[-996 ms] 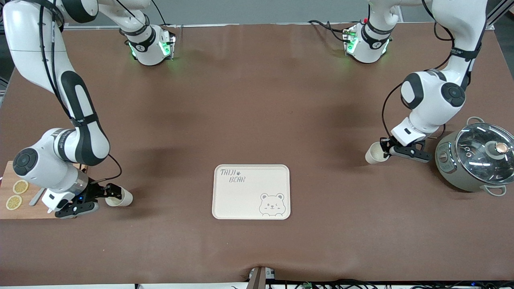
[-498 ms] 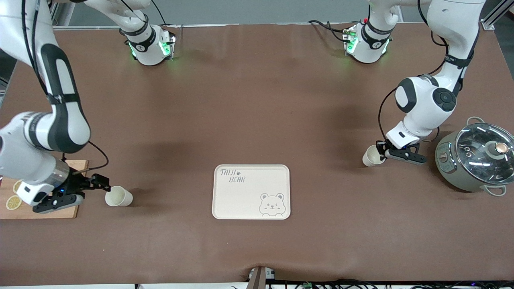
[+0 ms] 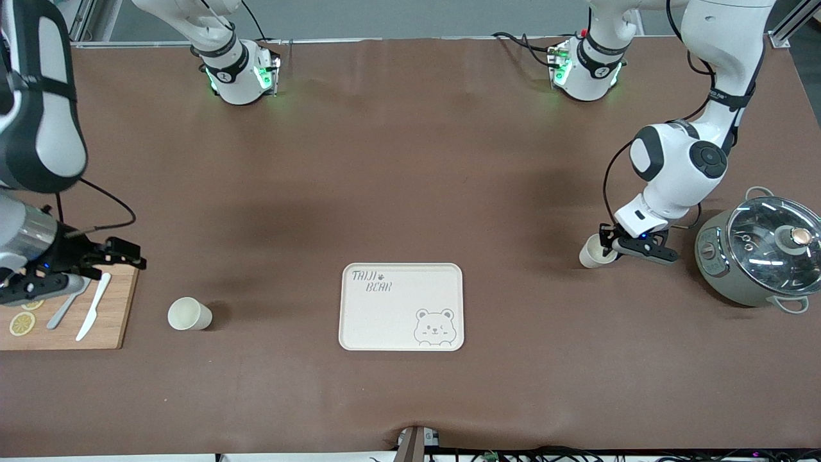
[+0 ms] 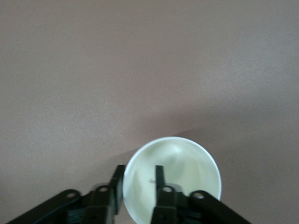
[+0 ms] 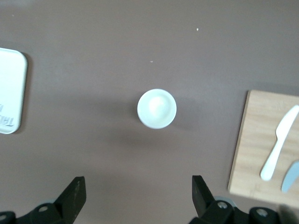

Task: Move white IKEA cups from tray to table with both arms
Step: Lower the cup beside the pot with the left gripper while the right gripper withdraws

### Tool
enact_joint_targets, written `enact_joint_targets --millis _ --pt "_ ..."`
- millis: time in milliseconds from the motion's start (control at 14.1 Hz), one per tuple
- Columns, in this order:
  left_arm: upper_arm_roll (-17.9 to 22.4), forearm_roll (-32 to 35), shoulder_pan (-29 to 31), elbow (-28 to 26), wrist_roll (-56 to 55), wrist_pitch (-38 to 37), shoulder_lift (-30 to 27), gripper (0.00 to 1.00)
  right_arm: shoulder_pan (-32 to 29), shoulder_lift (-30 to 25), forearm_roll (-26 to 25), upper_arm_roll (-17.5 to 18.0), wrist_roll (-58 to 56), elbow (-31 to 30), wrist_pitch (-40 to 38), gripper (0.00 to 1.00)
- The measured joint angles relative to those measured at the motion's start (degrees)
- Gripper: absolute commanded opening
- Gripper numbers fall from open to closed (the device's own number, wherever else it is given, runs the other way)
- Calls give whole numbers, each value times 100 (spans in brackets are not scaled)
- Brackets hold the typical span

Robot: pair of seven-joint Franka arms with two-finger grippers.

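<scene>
My right end effector [image 3: 96,273] has let go of its white cup [image 3: 187,314] and lifted away. It now hangs over the edge of the wooden cutting board [image 3: 109,321] with its fingers spread wide and nothing between them. The right wrist view shows that cup [image 5: 157,108] upright on the brown table [image 3: 410,160], between the board and the tray [image 3: 401,307]. My left end effector [image 3: 606,247] has just begun to release. Its fingers were pinching the wall of the second cup [image 3: 590,253] and are now partly spread, one inside the rim [image 4: 160,179] and one outside, with a gap showing beside the wall. That cup seems to rest on the table toward the left arm's end, near the lidded pot [image 3: 760,250]. The tray is bare, so I judge the task nearly done, with only my left arm's withdrawal remaining.
</scene>
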Motion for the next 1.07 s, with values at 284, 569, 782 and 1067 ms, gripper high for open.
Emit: enact_joint_targets --millis 284,569,782,1067 --pt "-19 -3 -7 24 -24 14 2 100 -2 -592 -95 -2 173 -7 -745 100" --pt "-43 -11 -6 426 -338 -812 -170 100 -11 -961 -178 -16 182 -8 -1261 100" --pt "-32 -11 0 1226 -743 -2327 -416 100 -11 -1157 -353 -11 435 -9 -1615 100" --pt "-43 123 -13 2151 -1460 -3291 -484 100 -11 -1321 -535 16 660 -1 -2032 100"
